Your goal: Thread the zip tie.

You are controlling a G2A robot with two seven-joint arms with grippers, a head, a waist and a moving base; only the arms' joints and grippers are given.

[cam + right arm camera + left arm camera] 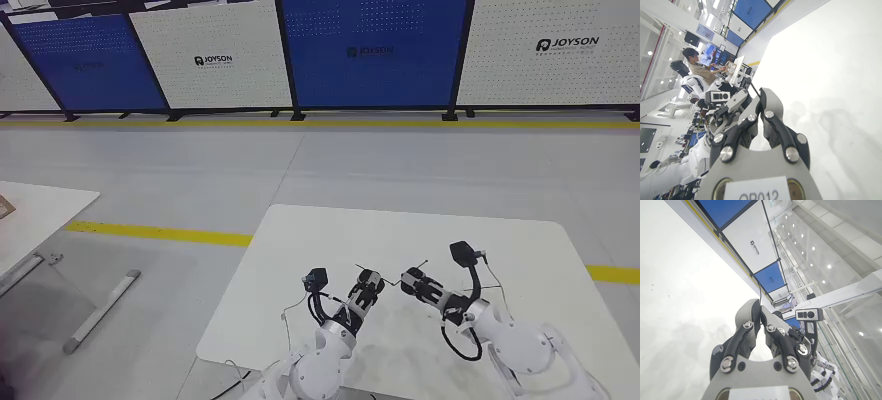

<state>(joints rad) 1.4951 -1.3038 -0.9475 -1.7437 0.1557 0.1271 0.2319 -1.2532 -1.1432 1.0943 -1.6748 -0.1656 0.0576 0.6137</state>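
So here's where we're at: both ends of the zip tie (388,279) are in hand. We'd call this the line-up step, right before the actual threading.

The left gripper (760,308) has its fingers pinched together on the thin black strap, and the tail (760,291) pokes out past the fingertips. The right gripper (761,95) is clamped on the strap the same way, with the little square head (748,79) sticking out just beyond its fingertips. The two sets of fingertips face each other, near but apart, and look to be held above the surface.

Next move, as we read it, is to bring the tail's tip square onto the slot in the head and push it through. It's a tiny target, so angle matters more than force. We can't tell how well they line up yet.

Underneath is a plain white table (500,250). Beyond it there's grey floor with a yellow line (150,233) and blue-and-white panels (375,50).
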